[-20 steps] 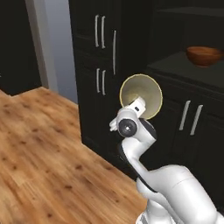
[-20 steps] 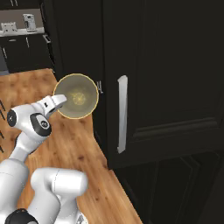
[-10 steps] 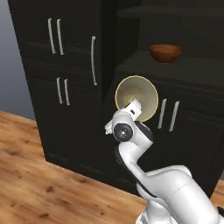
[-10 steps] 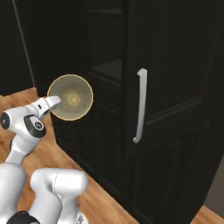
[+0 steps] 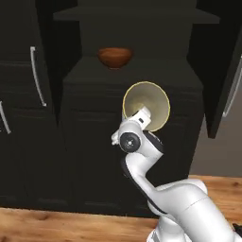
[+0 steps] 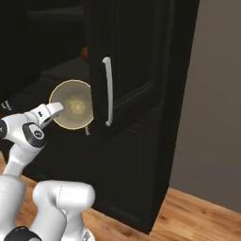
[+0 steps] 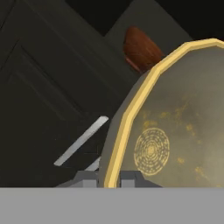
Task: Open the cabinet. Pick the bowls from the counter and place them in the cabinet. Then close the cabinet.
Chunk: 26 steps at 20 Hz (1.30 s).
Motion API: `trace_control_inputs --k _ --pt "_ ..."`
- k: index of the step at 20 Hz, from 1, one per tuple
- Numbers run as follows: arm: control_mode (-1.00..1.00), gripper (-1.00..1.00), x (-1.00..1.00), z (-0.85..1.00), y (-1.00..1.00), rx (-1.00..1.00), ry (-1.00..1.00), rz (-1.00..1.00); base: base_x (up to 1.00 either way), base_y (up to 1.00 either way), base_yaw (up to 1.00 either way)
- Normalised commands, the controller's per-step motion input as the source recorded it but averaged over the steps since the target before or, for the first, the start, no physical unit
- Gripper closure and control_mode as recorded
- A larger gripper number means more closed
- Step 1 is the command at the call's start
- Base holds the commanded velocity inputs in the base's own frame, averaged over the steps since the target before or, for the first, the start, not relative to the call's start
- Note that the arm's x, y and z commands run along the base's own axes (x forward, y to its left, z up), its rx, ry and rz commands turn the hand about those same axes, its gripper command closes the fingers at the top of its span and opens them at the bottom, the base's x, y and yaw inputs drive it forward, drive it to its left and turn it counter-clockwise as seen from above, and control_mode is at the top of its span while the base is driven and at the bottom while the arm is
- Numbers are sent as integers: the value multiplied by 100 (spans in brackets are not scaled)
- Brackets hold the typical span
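From my hand cam the two fingertips sit on either side of the rim of the cream bowl, so the gripper is pinched shut on that edge. The bowl's held tipped up on its side, mouth facing the base cameras: pale, slightly speckled inside, yellow rim, and a little ring pattern at the bottom. It hangs in the air in front of the open dark cabinet, just above the lower doors. The reddish-brown bowl is glossy and wood-looking, sitting upright further back in that cabinet. The cabinet door with the long white handle stands swung open right beside the held bowl.
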Motion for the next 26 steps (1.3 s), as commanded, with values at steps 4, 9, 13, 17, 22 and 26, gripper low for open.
trace_control_inputs --k 4,9,13,17,22,26 --pt "100 100 0 0 0 0 0 0 0 -40 -64" --pt "100 100 0 0 0 0 0 0 20 49 -23" --pt "100 100 0 0 0 0 0 0 60 70 -26" --pt "100 100 0 0 0 0 0 0 51 66 -28" --pt "100 100 0 0 0 0 0 0 16 45 -31" --pt "100 100 0 0 0 0 0 0 3 1 -4"
